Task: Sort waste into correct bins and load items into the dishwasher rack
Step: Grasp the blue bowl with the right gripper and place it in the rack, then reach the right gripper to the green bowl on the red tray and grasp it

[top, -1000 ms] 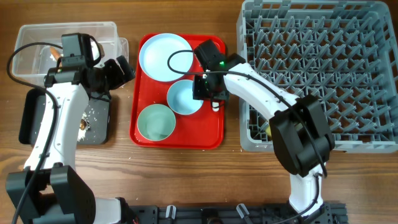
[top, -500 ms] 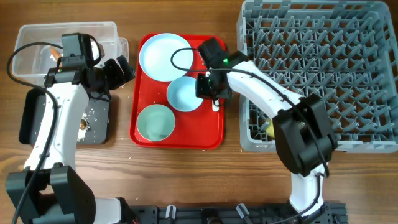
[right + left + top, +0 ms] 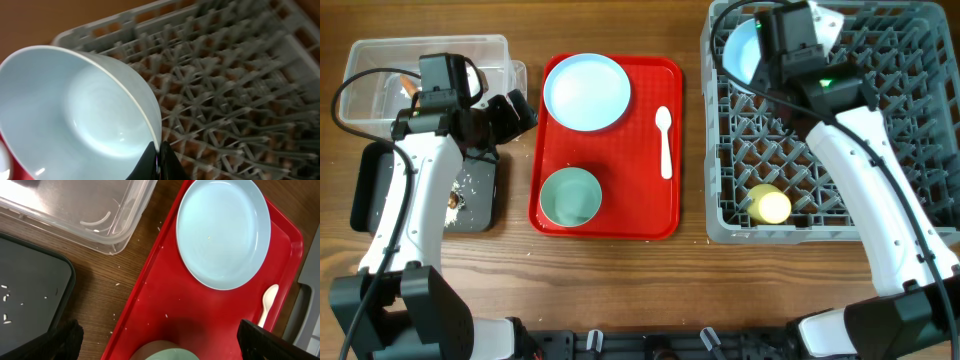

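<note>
Right gripper (image 3: 157, 151) pinches the rim of a smooth pale blue bowl (image 3: 75, 110) — tilted over the rack (image 3: 240, 100); left gripper (image 3: 520, 112) wide, empty.

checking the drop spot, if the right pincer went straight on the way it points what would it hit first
Most likely the upright pegs of the grey rack, which fill the view beyond the right pincer clamped on the rim of the pale blue bowl; depth is unclear.

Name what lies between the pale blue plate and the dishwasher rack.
A white plastic spoon lies on the red tray, beside the plate and short of the rack wall. The overhead view shows it best.
</note>
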{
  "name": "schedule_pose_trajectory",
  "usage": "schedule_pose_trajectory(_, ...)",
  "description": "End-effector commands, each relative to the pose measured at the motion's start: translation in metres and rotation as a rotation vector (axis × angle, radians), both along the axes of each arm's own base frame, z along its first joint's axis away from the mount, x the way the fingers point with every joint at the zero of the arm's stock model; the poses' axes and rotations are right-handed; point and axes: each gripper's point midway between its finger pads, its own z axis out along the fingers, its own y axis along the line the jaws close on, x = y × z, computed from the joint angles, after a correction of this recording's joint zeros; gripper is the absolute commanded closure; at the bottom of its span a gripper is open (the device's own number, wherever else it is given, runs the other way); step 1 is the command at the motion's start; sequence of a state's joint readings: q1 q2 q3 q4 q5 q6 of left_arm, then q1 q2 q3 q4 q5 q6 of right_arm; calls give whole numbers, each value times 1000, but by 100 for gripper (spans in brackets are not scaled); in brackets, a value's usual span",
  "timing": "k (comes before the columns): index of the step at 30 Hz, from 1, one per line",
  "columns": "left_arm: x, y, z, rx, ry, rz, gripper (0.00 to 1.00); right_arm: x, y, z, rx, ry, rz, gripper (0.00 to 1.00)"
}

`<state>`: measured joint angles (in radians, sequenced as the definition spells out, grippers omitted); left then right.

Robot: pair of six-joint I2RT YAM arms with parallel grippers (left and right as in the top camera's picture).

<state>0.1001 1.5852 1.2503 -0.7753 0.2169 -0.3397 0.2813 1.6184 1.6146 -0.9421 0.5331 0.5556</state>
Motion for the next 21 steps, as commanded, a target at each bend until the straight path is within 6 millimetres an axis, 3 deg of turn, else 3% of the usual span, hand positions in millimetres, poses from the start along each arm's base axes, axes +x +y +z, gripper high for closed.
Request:
schedule_pose_trajectory(1,3,2,13,4,-33,14,0,-1,-48,24,-149,-69,-161,96)
schedule_pose_trajectory(4,3,2,13,4,-33,14,0,-1,-71,42,-330,-92,-226,96)
schedule_pose_trajectory(7,3,2,13,4,-33,14,0,13,-76,43,-494,-31,-170,96)
schedule_pose_trajectory(13,3,2,13,4,-33,14,0,69,-55,-13,-766,204,97,96)
schedule_pose_trajectory(18,3,2,13,4,-33,14,0,105,-18,-33,-937,229,218,96)
schedule_pose_trajectory(21,3,2,13,4,-33,14,0,112,-19,-44,-1028,289,218,96)
